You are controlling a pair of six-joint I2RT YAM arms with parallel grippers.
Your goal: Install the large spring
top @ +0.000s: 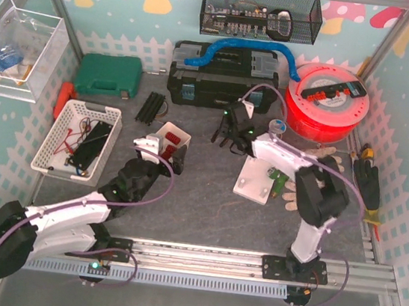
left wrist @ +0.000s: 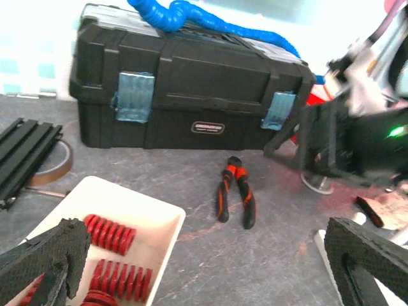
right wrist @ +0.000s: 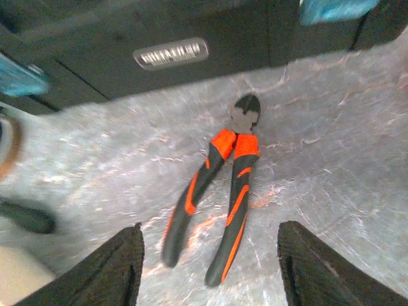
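Note:
Several red coil springs (left wrist: 109, 233) lie in a small white tray (left wrist: 156, 213), also seen from above as the tray (top: 179, 130); which one is the large spring I cannot tell. My left gripper (left wrist: 207, 268) hovers open just in front of the tray (top: 161, 151), with nothing between its fingers. My right gripper (right wrist: 210, 271) is moving, open, low over black-and-orange pliers (right wrist: 223, 191), which lie flat on the table with their handles below its fingers (right wrist: 118, 268). Seen from above, the right gripper (top: 227, 135) is in front of the toolbox.
A black toolbox (top: 222, 76) with a blue hose on top stands at the back. A white block (top: 255, 181) lies under the right arm. A white basket (top: 78, 140), black bars (top: 151, 107), a green case (top: 109, 75) and a red spool (top: 328, 101) surround the work area.

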